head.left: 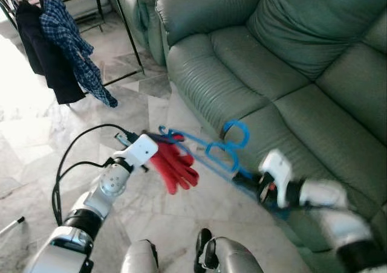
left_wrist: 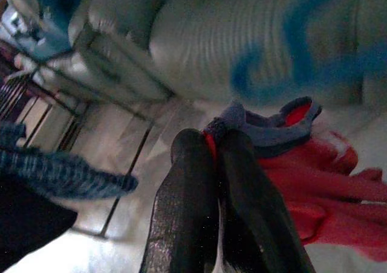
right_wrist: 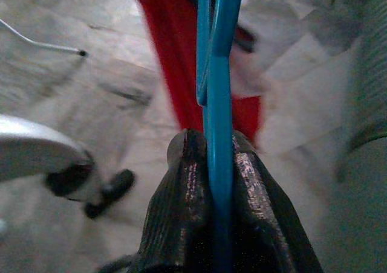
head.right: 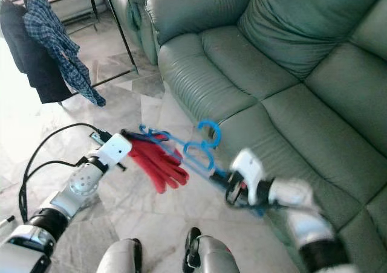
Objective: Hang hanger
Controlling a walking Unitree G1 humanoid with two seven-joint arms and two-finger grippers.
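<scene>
At the far left stands a black rack (head.left: 124, 34) on the pale marble floor (head.left: 36, 140), with a dark garment (head.left: 45, 55) and a blue plaid shirt (head.left: 72, 43) draped over it. Nearer, the left arm reaches forward over the floor, a black cable (head.left: 66, 158) looping beside it. The left gripper (left_wrist: 213, 141) is clenched on the grey cuff of a red glove (head.left: 174, 166), whose fingers droop down from the grip; the left wrist view shows the two black fingers (left_wrist: 184, 194) pressed together with a sliver of red cloth between their tips. Just beside the glove, and seemingly touching it at the cuff end, runs a blue hanger (head.left: 208, 149), held in the air in front of the sofa's front edge and slanting from the glove down toward the right arm, its curled hook (head.left: 237, 131) standing up about midway. The picture is blurred here, so whether the glove is draped on the hanger or only beside it cannot be told. The right gripper (right_wrist: 211, 141) is closed tight on the hanger's lower end, the blue bar pinched between its dark fingers (right_wrist: 181, 188) in the right wrist view. Behind and to the right spreads a green leather sofa (head.left: 290, 73), its seat cushions ribbed along the front. At the bottom edge, the robot's own body parts show above the floor.
</scene>
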